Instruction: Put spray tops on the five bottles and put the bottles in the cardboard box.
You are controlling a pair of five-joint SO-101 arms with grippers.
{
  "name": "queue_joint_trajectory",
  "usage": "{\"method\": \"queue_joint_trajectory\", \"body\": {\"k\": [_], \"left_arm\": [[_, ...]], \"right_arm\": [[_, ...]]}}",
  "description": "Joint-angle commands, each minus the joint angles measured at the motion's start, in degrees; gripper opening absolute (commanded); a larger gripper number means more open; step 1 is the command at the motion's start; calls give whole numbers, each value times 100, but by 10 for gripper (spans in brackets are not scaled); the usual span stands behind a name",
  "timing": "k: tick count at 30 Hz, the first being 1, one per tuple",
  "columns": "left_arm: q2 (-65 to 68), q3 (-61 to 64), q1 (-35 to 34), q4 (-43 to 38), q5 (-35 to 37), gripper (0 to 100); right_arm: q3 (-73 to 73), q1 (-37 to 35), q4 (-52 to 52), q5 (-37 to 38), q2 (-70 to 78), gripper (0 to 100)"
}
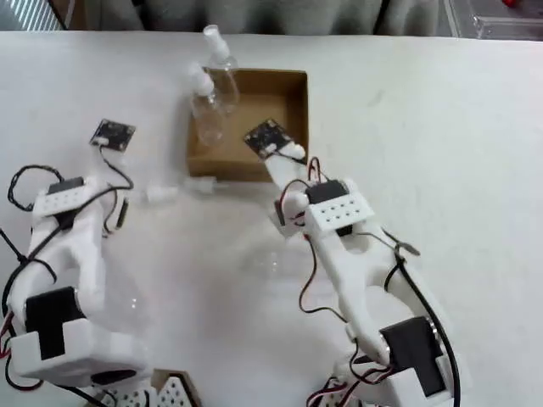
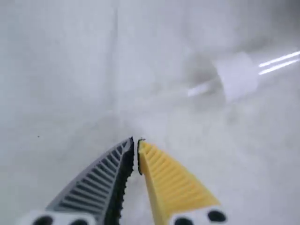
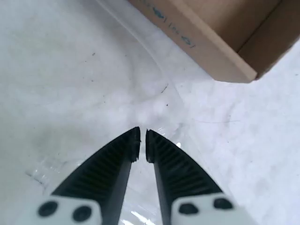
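The cardboard box [image 1: 288,93] stands at the table's far middle. Two clear bottles with white spray tops [image 1: 216,89] lie at its left wall. Two loose spray tops [image 1: 161,193] [image 1: 201,184] lie on the table in front of the box's left corner. My left gripper [image 2: 136,143] is shut and empty, its tips just short of a spray top [image 2: 236,77] with its thin tube. My right gripper [image 3: 142,138] is shut, low over a clear bottle [image 3: 157,96] lying on the table near the box's corner [image 3: 234,70]. That bottle shows only faintly from above [image 1: 271,254].
The table [image 1: 441,127] is white and bare to the right of the box. Both arms rise from the near edge, the left one [image 1: 64,254] and the right one [image 1: 356,263], with loose wires. A clear container [image 1: 501,17] sits at the far right.
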Motion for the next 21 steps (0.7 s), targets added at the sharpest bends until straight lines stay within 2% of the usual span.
{"method": "queue_joint_trajectory", "body": {"k": [1,6,12,16,21], "left_arm": [[-92,-360,-75,114,-18,24],[-673,-360,-66,237,44,24],[-1868,-378,-119,747,703,26],[-2378,-413,-462,958,826,27],[-2413,-589,-1077,949,835,27]], "right_arm": [[-44,48,-101,70,-233,17],[-44,40,-101,70,-233,17],[-44,-4,-66,53,-233,17],[35,-303,84,26,-295,17],[308,-989,101,26,-435,17]]}}
